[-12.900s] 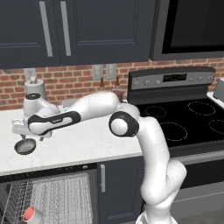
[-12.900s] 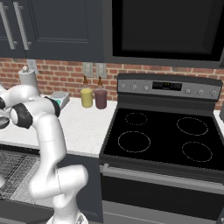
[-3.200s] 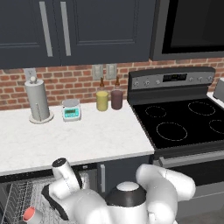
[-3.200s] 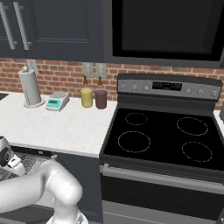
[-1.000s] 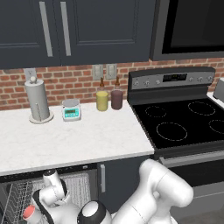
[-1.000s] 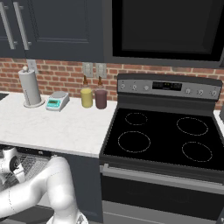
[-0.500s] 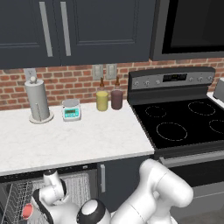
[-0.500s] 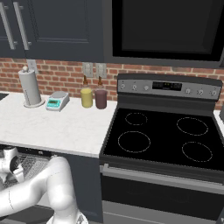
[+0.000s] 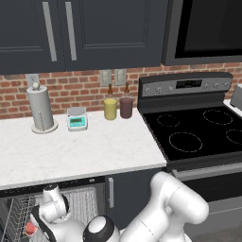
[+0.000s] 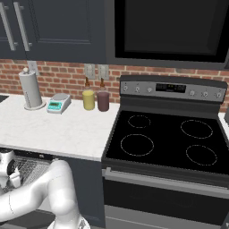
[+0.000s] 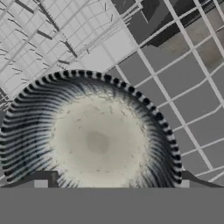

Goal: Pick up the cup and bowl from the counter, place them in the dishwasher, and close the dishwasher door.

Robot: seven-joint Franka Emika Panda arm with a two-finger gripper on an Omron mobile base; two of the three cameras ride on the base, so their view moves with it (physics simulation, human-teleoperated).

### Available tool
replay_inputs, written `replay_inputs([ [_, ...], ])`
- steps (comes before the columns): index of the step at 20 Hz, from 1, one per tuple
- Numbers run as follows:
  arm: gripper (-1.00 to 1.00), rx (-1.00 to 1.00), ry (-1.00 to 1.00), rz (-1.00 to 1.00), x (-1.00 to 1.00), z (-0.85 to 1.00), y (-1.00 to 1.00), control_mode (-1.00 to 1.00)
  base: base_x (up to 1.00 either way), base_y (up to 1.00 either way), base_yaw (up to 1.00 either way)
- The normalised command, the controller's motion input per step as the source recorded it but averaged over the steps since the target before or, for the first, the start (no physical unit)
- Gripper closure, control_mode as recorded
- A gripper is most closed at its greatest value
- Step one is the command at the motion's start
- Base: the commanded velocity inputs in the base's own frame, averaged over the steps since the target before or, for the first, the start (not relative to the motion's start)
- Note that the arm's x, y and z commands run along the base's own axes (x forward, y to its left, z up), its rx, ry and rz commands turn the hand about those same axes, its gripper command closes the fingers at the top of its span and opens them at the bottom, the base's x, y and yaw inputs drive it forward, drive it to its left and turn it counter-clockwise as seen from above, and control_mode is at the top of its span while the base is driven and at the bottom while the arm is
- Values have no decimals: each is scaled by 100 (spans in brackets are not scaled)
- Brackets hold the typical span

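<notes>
Bowl (image 11: 94,140) in centre of hand view, lying on dishwasher rack (image 11: 183,78), jaws spread wide at lower corners and gripping nothing; likely light, stiff, breakable and slick-glazed, so best pinched across its thin rim, not the curved wall.

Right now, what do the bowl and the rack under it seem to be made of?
The bowl looks like glazed ceramic: a dark ribbed rim fades to a mottled beige-grey centre with a soft sheen. Being rendered, stoneware or plastic stays possible. The rack looks like thin metal wire, pale grey and smooth, perhaps coated: fine crossing rods with dark gaps between them.
</notes>
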Motion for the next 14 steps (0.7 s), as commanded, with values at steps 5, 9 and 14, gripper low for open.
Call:
replay_inputs([
  [5, -100, -6, -1, -3, -12, 8, 4, -100, 0, 0, 0],
  [9, -100, -2, -9, -1, -36, 34, 0, -100, 0, 0, 0],
  [14, -100, 0, -19, 0, -55, 58, 0, -100, 0, 0, 0],
])
